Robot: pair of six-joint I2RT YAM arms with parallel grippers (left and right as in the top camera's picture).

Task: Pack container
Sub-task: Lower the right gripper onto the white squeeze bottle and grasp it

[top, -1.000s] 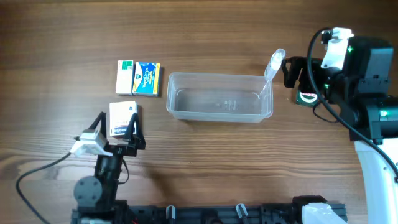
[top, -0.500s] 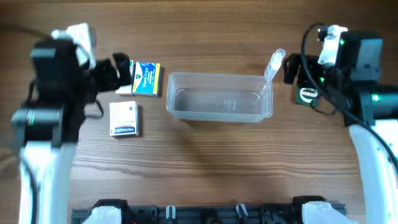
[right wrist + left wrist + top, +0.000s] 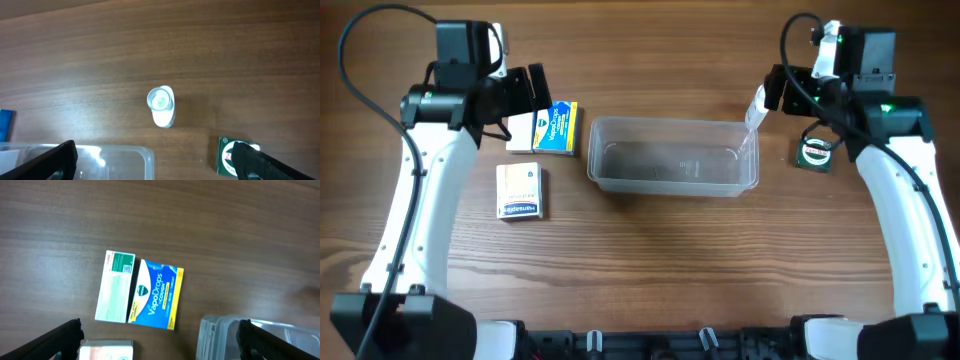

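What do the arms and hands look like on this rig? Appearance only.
The left arm and right arm have white links and black joints. The left hand and right hand have black fingers. A black cable loops off each wrist. A green light glows on the right arm. No readable markings.

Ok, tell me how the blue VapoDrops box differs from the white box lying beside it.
The blue box is blue and yellow; the white box is white with a green end. The blue box carries large lettering, the white box only small print. The blue box looks wider than the white box. Both lie flat, side by side, on the table, outside the container.
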